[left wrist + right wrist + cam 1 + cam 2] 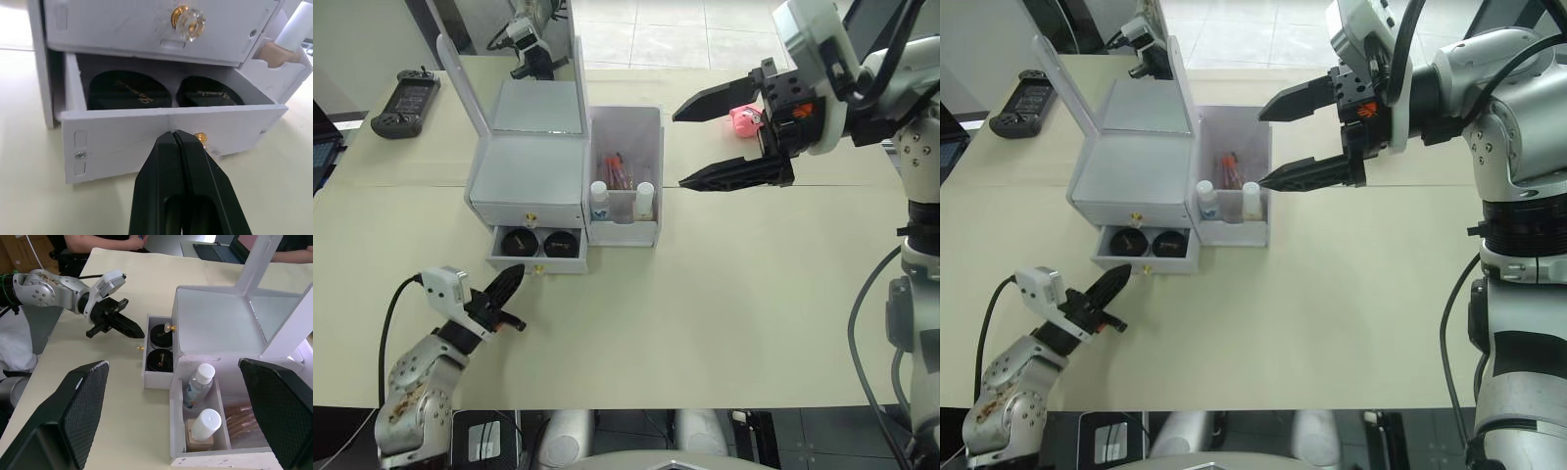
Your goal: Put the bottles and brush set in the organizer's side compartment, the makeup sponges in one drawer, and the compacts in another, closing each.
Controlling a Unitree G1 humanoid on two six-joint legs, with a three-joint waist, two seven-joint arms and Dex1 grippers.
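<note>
The white-grey organizer stands with its mirror lid up. Its lower drawer is pulled out and holds the two black-topped compacts. The upper drawer is shut. Both white-capped bottles and the brush set sit in the side compartment. My left gripper is shut and empty, with its tips against the lower drawer's front beside the gold knob. My right gripper hangs open and empty, to the right of the side compartment. The makeup sponges are out of view.
A pink plush toy lies behind my right gripper. A black controller rests at the far left of the table, and dark equipment sits behind the organizer. A person and a laptop are at the table's left side.
</note>
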